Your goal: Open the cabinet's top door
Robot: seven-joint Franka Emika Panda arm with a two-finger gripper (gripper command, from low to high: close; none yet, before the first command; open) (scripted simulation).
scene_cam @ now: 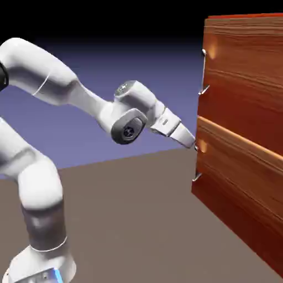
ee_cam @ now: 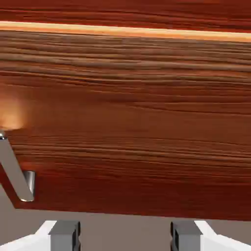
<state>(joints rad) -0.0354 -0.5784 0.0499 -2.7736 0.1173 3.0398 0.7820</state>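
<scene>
Beside the cabinet (scene_cam: 243, 127), the end effector (scene_cam: 190, 141) sits level with the seam below the top door (scene_cam: 243, 66). Its fingers (ee_cam: 64, 234) are spread, pinching nothing. The lower handle (ee_cam: 17, 176) lies off to the hand view's left.

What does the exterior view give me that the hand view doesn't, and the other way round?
Only the exterior view shows most of the white arm, and the part of the cabinet with the top door and its silver handle above the end effector, which is level with the lower panel's top.

Only the hand view shows both grey fingertips standing apart with nothing between them, and one metal handle far off to the picture's left.

Both show reddish-brown wood grain and the seam between panels.
</scene>
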